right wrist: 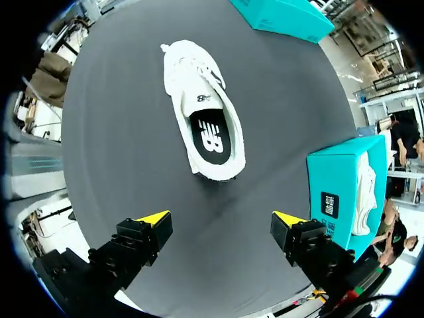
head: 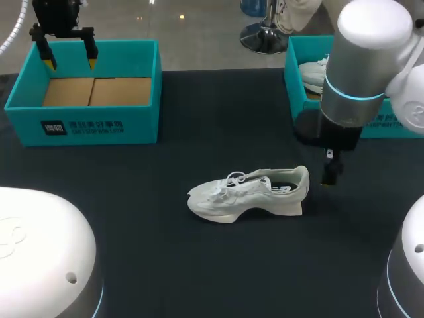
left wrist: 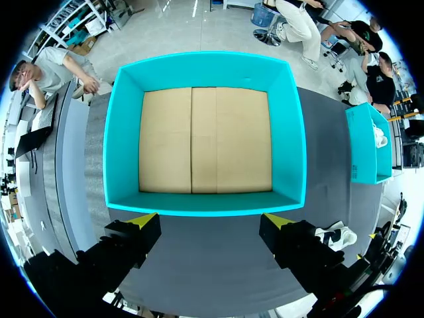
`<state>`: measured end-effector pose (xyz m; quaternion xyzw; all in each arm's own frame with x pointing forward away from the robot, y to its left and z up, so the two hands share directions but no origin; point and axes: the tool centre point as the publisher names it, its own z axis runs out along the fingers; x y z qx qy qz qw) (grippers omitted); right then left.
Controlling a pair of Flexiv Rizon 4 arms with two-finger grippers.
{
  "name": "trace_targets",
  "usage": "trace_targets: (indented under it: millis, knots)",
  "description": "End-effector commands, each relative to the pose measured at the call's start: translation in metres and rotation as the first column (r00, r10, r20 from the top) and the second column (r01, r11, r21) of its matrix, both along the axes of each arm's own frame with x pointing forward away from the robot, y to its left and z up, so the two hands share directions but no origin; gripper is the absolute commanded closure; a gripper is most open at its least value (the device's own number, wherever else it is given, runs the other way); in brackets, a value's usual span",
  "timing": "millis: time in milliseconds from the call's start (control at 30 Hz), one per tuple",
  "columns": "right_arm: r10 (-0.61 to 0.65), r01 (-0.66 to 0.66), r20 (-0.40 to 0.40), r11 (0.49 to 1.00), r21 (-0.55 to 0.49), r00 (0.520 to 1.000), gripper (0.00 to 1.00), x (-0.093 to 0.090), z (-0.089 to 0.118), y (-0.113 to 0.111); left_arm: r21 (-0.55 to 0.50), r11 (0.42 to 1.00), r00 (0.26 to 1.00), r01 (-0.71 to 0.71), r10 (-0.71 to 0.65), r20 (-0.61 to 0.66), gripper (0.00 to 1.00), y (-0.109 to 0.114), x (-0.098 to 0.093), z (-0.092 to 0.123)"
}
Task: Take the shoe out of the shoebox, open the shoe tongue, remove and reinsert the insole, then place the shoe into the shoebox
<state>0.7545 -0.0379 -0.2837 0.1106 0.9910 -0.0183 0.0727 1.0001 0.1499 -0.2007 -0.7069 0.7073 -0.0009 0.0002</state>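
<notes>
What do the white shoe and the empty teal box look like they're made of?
The white shoe appears to have a soft matte fabric upper with laces, over a thick foam-like sole. The teal box is likely cardboard, with smooth teal walls and bare brown flaps as its floor.

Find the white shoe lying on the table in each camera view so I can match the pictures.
Head view: white shoe mid-table, toe toward my left side.
Left wrist view: a small part of it shows beside the left pincer, past one finger.
Right wrist view: ahead of the right pincer, heel nearest.
Shared landmark: the teal shoebox holding a second white shoe.
</notes>
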Motion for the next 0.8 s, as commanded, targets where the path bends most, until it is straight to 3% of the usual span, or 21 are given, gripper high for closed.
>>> trace_targets:
  millis: [33,800]
  knots:
    - [0.210,-0.215,0.057,0.969,0.124,0.976,0.00,-0.0101,-0.0012,-0.0177,0.001,1.000,1.000,0.000,0.000,-0.001,0.00,0.0000,0.0000,0.0002]
    - [0.223,-0.228,0.057,0.968,0.107,0.973,0.00,-0.0119,0.0010,-0.0209,0.001,1.000,1.000,0.000,0.000,-0.001,0.00,0.0000,0.0000,0.0002]
